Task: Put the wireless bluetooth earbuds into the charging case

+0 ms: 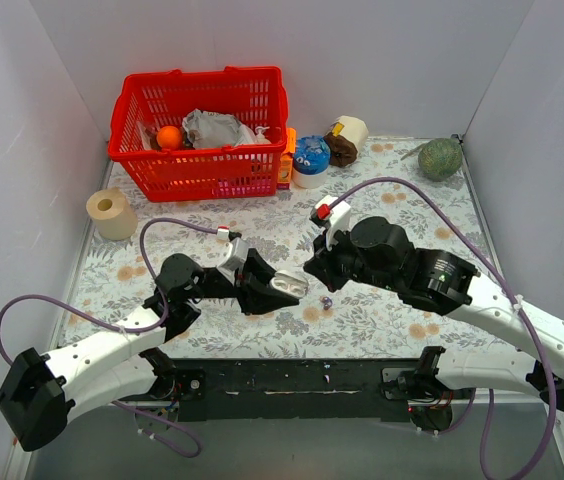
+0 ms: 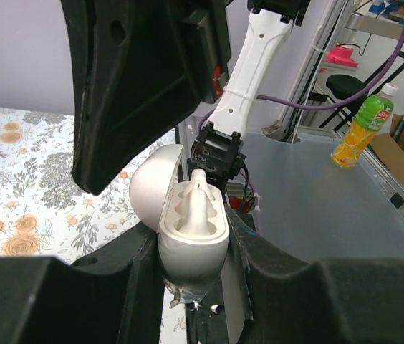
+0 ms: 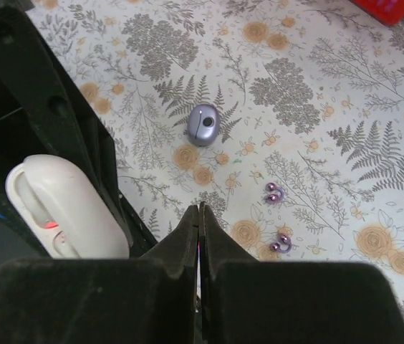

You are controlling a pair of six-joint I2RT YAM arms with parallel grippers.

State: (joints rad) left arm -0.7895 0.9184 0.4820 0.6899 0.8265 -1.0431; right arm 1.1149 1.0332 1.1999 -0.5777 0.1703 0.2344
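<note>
My left gripper (image 1: 297, 288) (image 2: 191, 247) is shut on the charging case (image 1: 287, 287) (image 2: 193, 228). In these frames the case is a white pebble with its lid open to the left, and its two slots face the camera. It also shows in the right wrist view (image 3: 66, 208). My right gripper (image 1: 314, 272) (image 3: 200, 208) is shut and empty, hovering right beside the case. A bluish-grey rounded object (image 3: 203, 123) (image 1: 326, 301) with a dark dot lies on the floral cloth beyond its fingertips. Two tiny shiny purple curved pieces (image 3: 273, 192) (image 3: 282, 244) lie to their right.
At the back stand a red basket (image 1: 202, 135) with items in it, a blue cup (image 1: 311, 158), a brown lump by a paper roll (image 1: 347, 140) and a green ball (image 1: 440, 158). Another paper roll (image 1: 112, 213) stands at the left. Walls close in three sides.
</note>
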